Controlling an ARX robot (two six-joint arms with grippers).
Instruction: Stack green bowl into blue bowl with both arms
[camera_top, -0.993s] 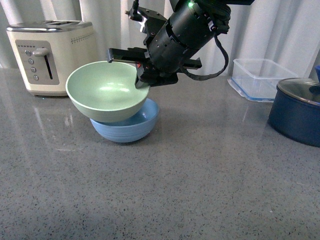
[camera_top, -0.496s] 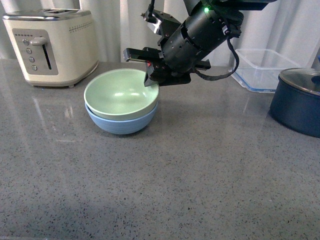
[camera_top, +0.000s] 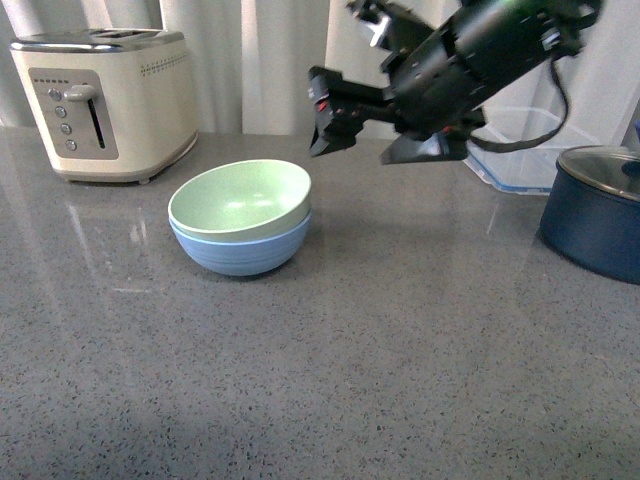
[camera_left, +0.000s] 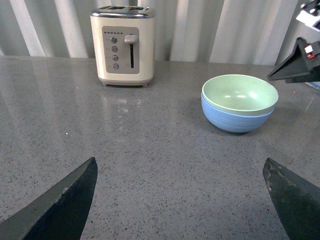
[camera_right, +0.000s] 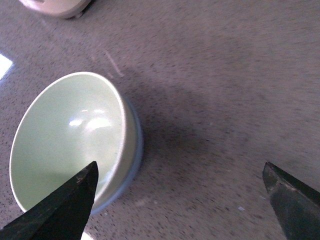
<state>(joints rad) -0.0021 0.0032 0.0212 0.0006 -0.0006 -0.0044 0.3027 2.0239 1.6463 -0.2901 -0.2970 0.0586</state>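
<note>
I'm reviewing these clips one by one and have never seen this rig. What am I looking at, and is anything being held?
It is a two-armed robot at a grey countertop. One picture comes from a camera on its body, the others from cameras on each wrist, so the dark wedges there are finger tips. The green bowl sits nested in the blue bowl. The right gripper hangs open above and beside them, holding nothing; the left gripper is open too. Around stand a toaster, a clear container and a navy pot.
</note>
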